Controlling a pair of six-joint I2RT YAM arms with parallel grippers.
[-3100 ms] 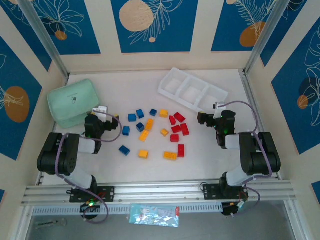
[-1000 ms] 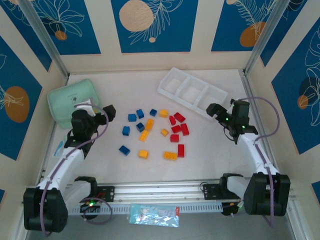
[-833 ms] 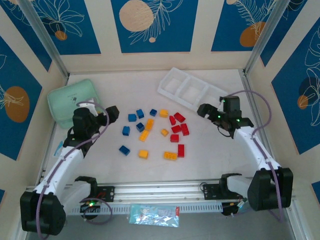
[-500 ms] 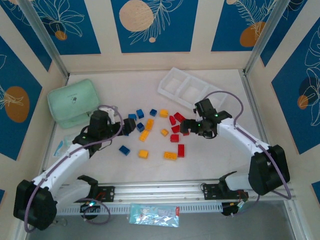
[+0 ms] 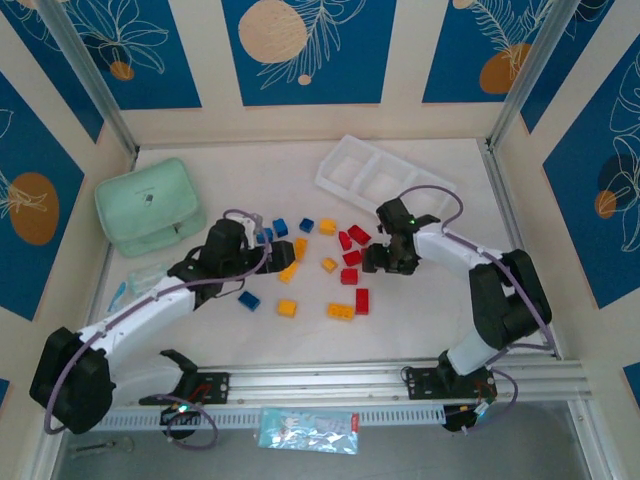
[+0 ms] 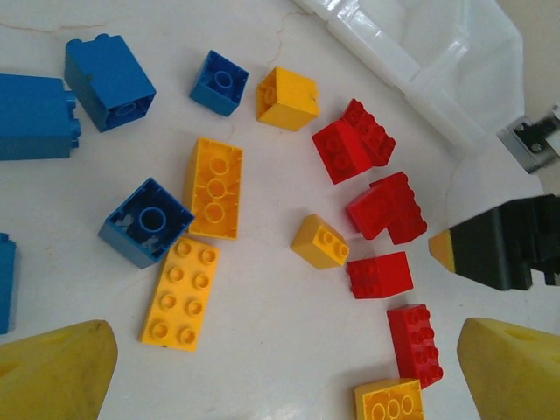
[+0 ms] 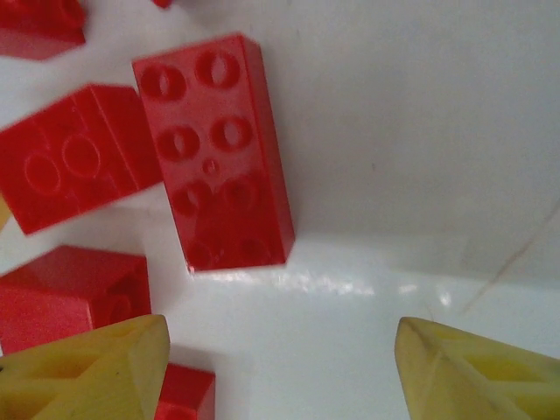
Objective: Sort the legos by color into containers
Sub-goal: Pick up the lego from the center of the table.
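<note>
Arms stretch inward over the legos (image 5: 286, 308): left claw (image 5: 275, 252) wide, right claw (image 5: 385, 260) low, parted, empty, red brick (image 7: 214, 153) just ahead. White table (image 5: 420, 310), blue-patterned walls (image 5: 300, 50).

Small red, blue and yellow plastic bricks (image 5: 349, 276) lie scattered mid-way across the white table (image 5: 420, 300). A long white plastic tray (image 5: 385, 183) sits far right of them, and a mint green rounded zip case (image 5: 148, 205) lies to their left.

The white bench (image 5: 260, 165) carries a loose scatter of legos (image 5: 287, 308) at its middle — blue ones toward the left edge, red toward the right, yellow-orange mostly between. A long white tray (image 5: 340, 192) of 3 compartments sits askew near the far-right corner — a mint green case (image 5: 150, 205) lies by the left edge.
</note>
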